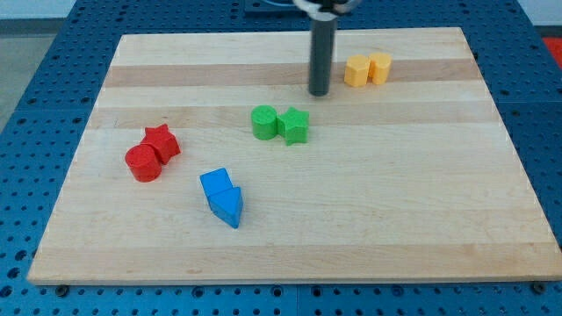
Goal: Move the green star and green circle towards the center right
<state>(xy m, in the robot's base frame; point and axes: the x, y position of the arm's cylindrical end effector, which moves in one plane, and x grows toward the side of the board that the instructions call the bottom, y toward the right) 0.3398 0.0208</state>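
The green circle [263,122] and the green star [295,125] sit touching side by side near the board's middle, the star on the view's right. My tip [318,92] rests on the board above and slightly right of the star, a short gap away from it, touching neither green block.
Two yellow blocks [368,68] sit together right of the tip near the view's top. A red star [162,141] and red circle [142,163] sit at the left. Two blue blocks [222,197] lie below the green pair. The wooden board [421,202] ends at blue table.
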